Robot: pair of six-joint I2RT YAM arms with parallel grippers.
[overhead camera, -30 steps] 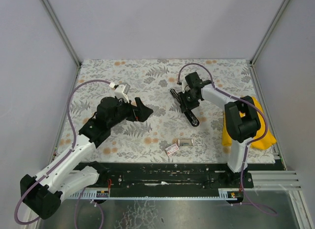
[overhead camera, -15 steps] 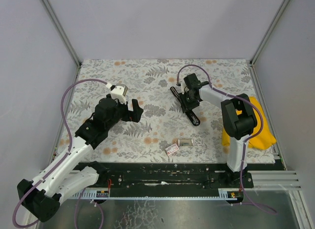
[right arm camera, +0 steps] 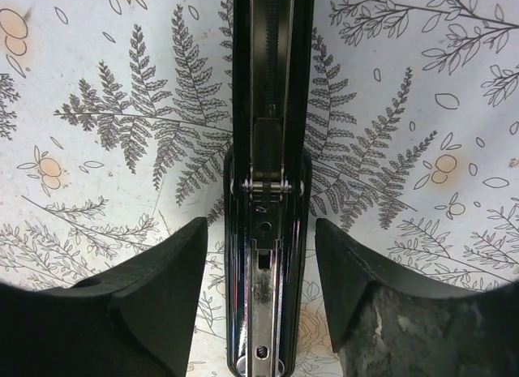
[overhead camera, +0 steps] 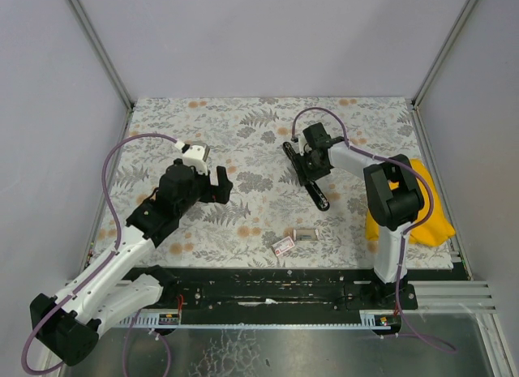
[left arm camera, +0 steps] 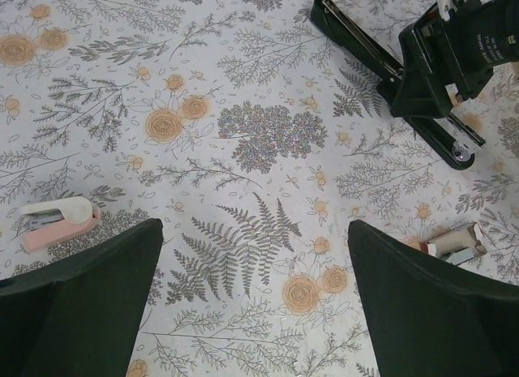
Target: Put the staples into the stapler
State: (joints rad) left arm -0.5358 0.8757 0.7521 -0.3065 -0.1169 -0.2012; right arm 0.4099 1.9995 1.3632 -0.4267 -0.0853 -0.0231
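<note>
The black stapler (overhead camera: 319, 193) lies folded open flat on the flowered table, its metal channel facing up (right arm camera: 268, 85); it also shows at the upper right of the left wrist view (left arm camera: 357, 40). My right gripper (overhead camera: 310, 168) (right arm camera: 259, 231) straddles it just below the hinge, open, with table showing on both sides between fingers and stapler. A small grey-beige pack of staples (overhead camera: 304, 235) (left arm camera: 456, 243) lies near the table's front edge. My left gripper (overhead camera: 224, 185) (left arm camera: 253, 231) hovers open over bare table left of centre, holding nothing.
A pink-and-white label or box (overhead camera: 282, 246) lies beside the staples. A small pink-and-white item (left arm camera: 57, 219) lies left of my left fingers. A yellow cloth (overhead camera: 426, 207) hangs at the table's right edge behind the right arm. Grey walls enclose three sides.
My right jaws have spread wider around the stapler. The left gripper has drawn back to the left. The stapler has barely moved.
</note>
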